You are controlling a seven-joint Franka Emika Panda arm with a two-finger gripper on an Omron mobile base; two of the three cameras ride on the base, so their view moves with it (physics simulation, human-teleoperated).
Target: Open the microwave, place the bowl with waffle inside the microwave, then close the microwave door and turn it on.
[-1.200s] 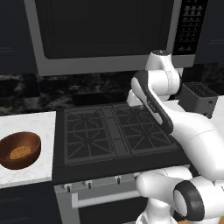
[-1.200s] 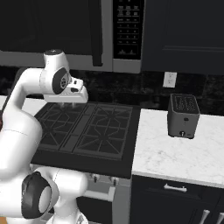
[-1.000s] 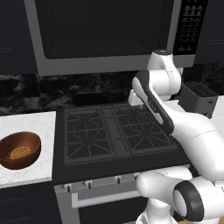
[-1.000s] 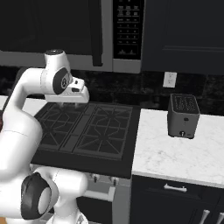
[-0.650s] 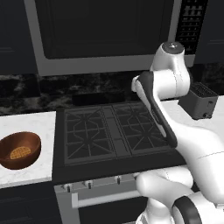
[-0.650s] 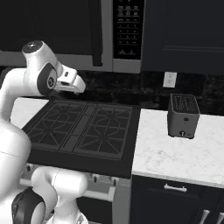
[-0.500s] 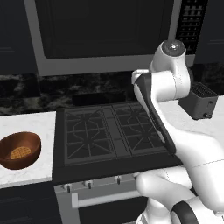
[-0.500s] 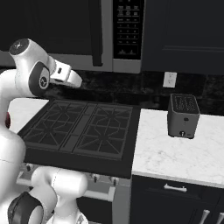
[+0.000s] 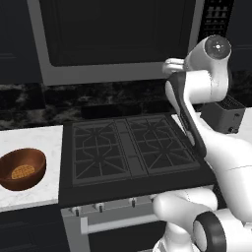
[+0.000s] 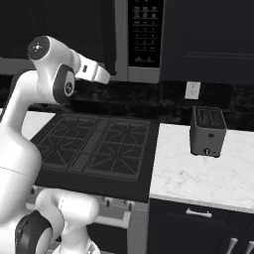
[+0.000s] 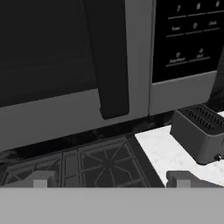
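The microwave (image 9: 118, 42) hangs above the stove (image 9: 130, 152), at twelve o'clock in the left base view, and its door (image 11: 57, 65) is shut. Through my hand camera I look straight at the lower right corner of that door: the dark vertical handle (image 11: 108, 61) runs down to about the centre of the picture, and the black button panel (image 11: 186, 37) sits at two o'clock from it, behind a grey steel strip.

The stove lies directly under the microwave, its black grates (image 10: 94, 144) bare. The white stone counter (image 10: 203, 173) flanks it on both sides.

My gripper (image 11: 111, 179) is raised in front of the microwave's lower right edge, near the handle but not touching it. My fingertips (image 11: 41, 178) stand wide apart with nothing between them.

The toaster (image 10: 207, 131) stands on the counter at three o'clock from the stove, upright, well apart from my hand.

The bowl (image 9: 21, 169) rests on the counter at nine o'clock from the stove, near its left edge. The waffle (image 9: 22, 172) lies flat in the bottom of the bowl.
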